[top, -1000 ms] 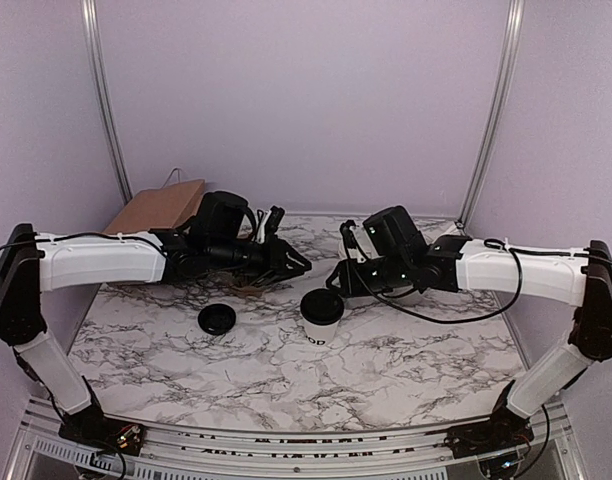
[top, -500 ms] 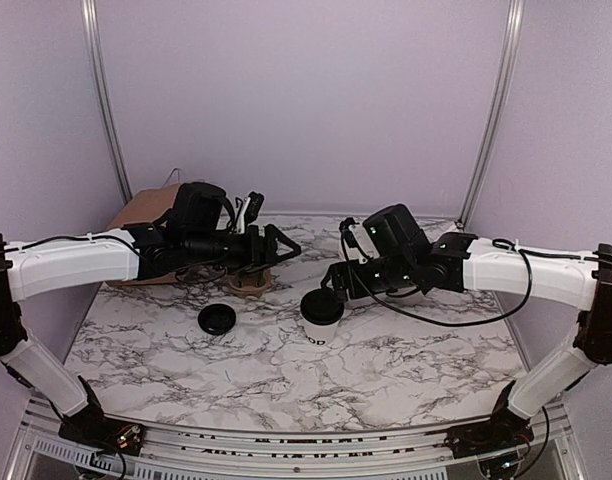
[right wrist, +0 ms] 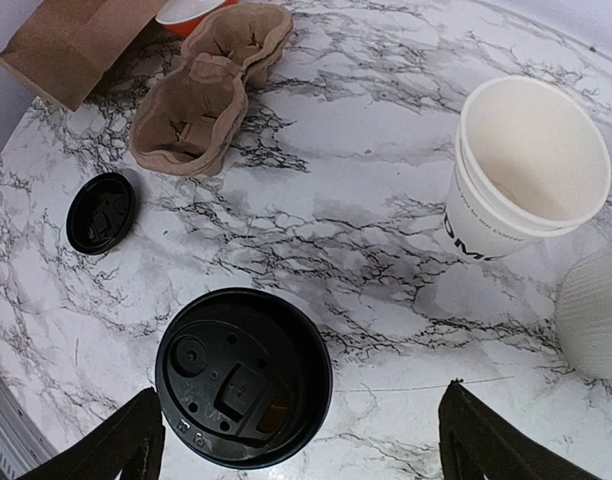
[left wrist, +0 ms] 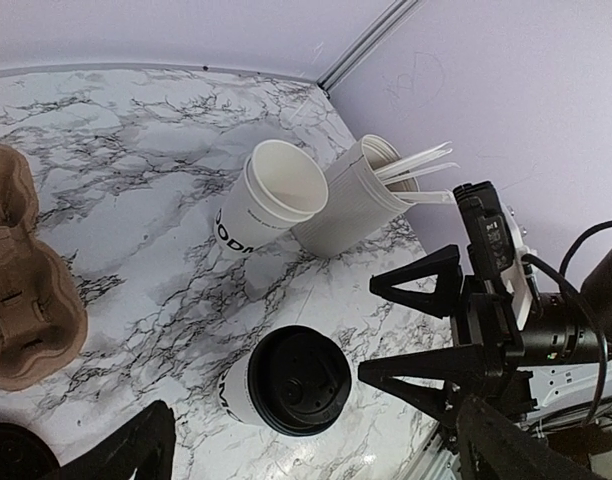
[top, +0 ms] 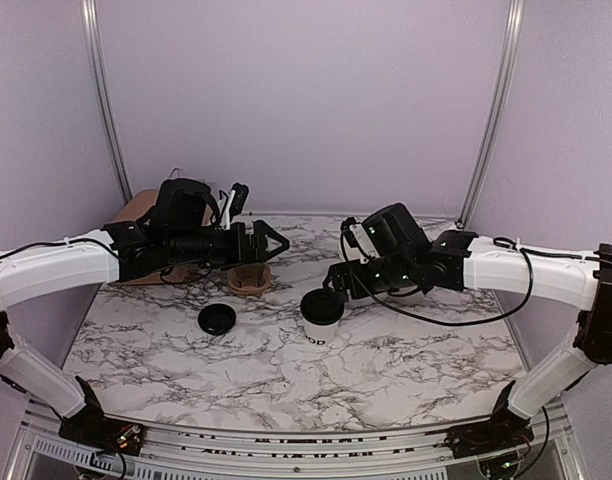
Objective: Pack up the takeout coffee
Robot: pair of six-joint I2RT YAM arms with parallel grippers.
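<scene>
Coffee cup (top: 319,330): upright mid-bench (top: 406,370), black lid (top: 322,306) on top.
Risk: a finger clipping the rim could tip it, and a loosely seated lid would spill.
Right end effector (left wrist: 411,328): spread wide, empty, just beside the cup's far right.
Left end effector (top: 273,243): spread, empty, above the cup carrier (top: 250,278).

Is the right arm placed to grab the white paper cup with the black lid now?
Probably yes: the right gripper hangs open close by the black-lidded white paper cup, nothing between them.

Soft even light, faint shadows
</scene>
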